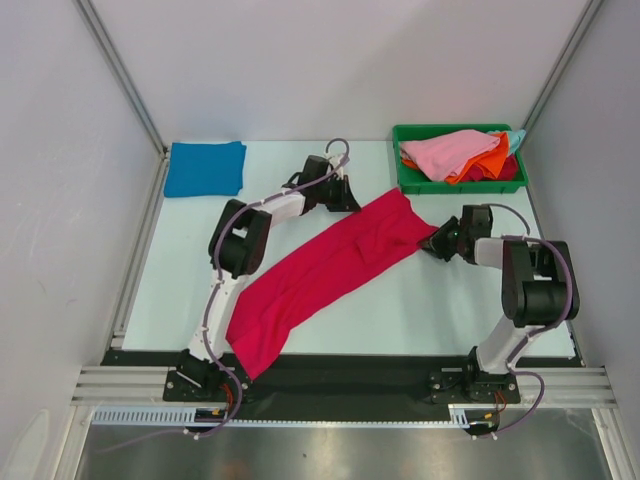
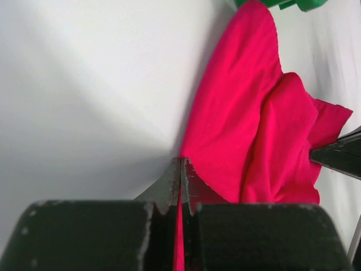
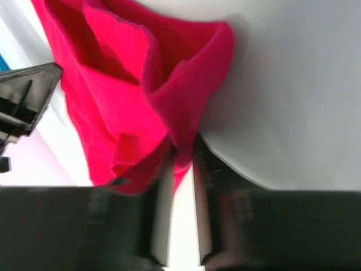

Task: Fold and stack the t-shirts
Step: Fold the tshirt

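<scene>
Two arms meet at the far end of one crimson t-shirt [image 1: 320,270]. Off to the left, a folded blue t-shirt [image 1: 205,168] lies flat in the far corner of the table [image 1: 420,310]. The left arm [image 1: 240,240] rises from its base, bends sharply at the elbow and stretches away to the right; the left gripper [image 2: 181,164] sits low, jaws pressed together on the shirt's far edge. The shirt runs as a long rumpled band from beside the left base diagonally to the far right. There the right gripper [image 3: 181,155] pinches a bunched corner between narrow jaws, the right arm [image 1: 535,285] doubled back at its elbow, forearm pointing left. Beyond it, a green bin [image 1: 460,186] holds a pink t-shirt [image 1: 450,152] and an orange t-shirt [image 1: 488,158].
</scene>
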`<control>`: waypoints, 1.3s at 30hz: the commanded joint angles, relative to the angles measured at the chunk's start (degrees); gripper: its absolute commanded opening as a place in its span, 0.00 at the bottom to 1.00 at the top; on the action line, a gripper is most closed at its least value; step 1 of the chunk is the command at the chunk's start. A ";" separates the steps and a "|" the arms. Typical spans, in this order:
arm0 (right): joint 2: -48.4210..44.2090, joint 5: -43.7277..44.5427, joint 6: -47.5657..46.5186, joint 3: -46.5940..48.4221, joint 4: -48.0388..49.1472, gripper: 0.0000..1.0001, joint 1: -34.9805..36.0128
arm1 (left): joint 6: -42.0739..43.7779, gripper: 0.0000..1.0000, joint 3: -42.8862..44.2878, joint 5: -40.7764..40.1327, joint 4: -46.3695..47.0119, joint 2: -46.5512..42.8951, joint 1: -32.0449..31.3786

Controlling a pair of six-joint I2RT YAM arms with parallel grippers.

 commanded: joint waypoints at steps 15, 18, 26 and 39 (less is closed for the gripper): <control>16.60 -2.16 -4.43 25.49 -3.05 0.04 10.61 | -4.01 0.00 -17.83 -1.41 8.08 -13.87 11.64; 21.34 -2.60 -5.05 30.96 -3.92 0.04 12.19 | -4.28 0.00 -19.41 -0.62 8.96 -14.66 13.93; 35.30 -1.45 -8.12 53.28 -9.73 0.03 14.75 | -9.01 0.00 -16.44 1.67 13.44 -10.81 17.01; 60.90 -2.16 -6.64 91.27 -10.78 0.04 13.95 | -16.67 0.00 2.02 0.53 14.41 1.78 19.20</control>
